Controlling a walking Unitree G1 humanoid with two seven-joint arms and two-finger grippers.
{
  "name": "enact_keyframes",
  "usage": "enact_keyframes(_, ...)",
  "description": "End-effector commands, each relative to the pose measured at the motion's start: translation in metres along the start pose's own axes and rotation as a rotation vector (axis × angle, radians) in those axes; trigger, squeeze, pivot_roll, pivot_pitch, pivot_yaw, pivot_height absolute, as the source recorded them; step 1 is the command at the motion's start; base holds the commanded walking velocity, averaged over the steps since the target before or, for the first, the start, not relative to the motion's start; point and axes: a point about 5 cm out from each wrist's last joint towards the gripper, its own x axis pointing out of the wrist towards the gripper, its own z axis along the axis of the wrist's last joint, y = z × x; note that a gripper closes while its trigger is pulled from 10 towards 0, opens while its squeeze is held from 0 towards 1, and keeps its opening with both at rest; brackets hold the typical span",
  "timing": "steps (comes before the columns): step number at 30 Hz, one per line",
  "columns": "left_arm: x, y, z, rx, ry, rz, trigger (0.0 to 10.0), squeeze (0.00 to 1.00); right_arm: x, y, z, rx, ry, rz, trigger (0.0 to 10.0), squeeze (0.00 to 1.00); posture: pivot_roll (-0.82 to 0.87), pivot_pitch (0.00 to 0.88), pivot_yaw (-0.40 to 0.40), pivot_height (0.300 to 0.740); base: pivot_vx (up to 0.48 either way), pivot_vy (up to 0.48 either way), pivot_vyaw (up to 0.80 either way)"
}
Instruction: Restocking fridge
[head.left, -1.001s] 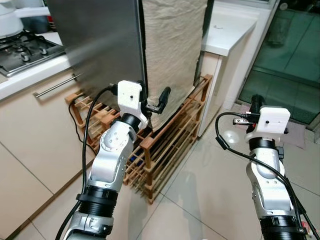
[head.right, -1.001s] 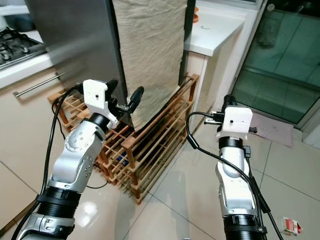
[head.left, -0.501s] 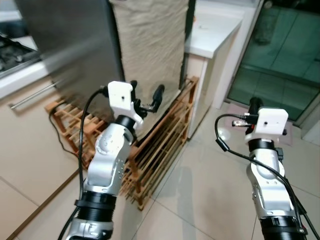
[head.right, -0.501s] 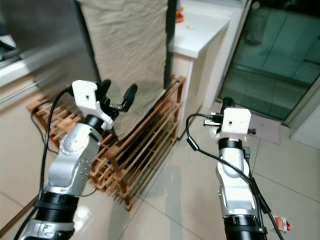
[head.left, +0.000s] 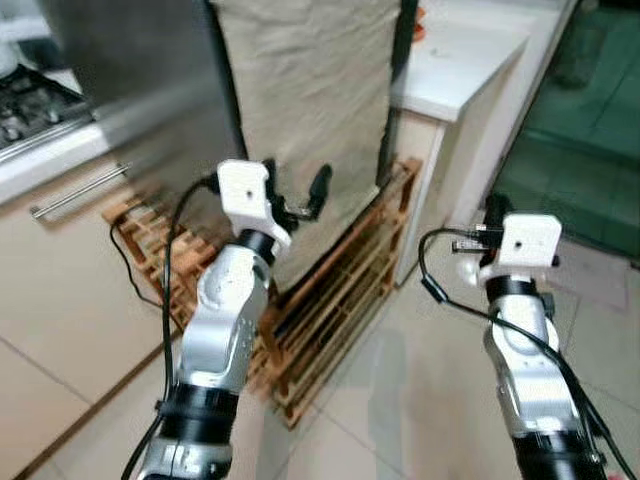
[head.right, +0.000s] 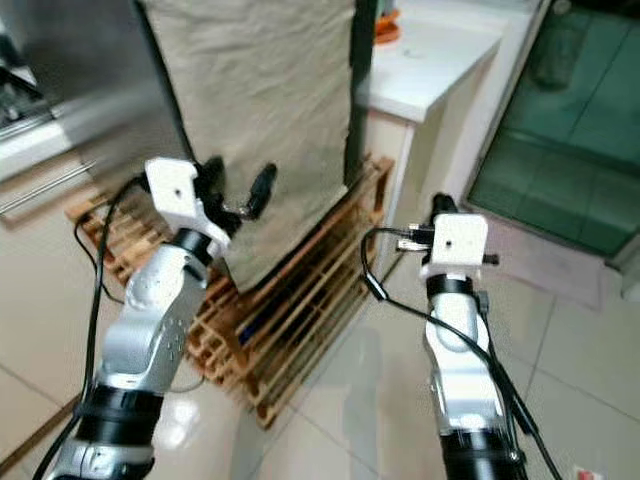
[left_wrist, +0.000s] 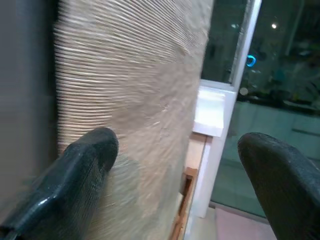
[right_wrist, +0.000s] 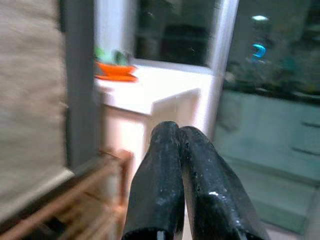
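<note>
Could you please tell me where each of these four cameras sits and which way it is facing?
Left eye view: on the head, facing forward and down at the beige cloth and wooden rack; both silver arms show.
Right eye view: the same head camera's other eye, same scene, slightly shifted.
Left wrist view: along the open left pincer, toward the cloth.
Right wrist view: along the shut right pincer, toward the white counter.
Shared: cloth and rack appear in every view.
</note>
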Motion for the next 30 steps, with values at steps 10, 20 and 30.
enact_keyframes(10,-0.014,0.012,0.006,0.041,0.060,-0.008,10.0,0.00,0.001,0.009,0.000,0.020,0.009,0.046,10.0,0.00,-0.03,0.000,0.006,0.740,0.000,0.000,0.00)
enact_keyframes(20,0.015,-0.003,-0.008,0.009,0.130,-0.027,10.0,0.00,0.004,0.008,0.007,0.024,-0.011,0.057,10.0,0.00,-0.05,0.000,-0.013,0.740,0.000,0.000,0.00)
enact_keyframes(30,0.033,-0.005,0.005,-0.026,0.085,0.078,10.0,0.00,-0.011,-0.011,0.002,-0.020,0.026,0.051,10.0,0.00,-0.09,0.000,-0.036,0.740,0.000,0.000,0.00)
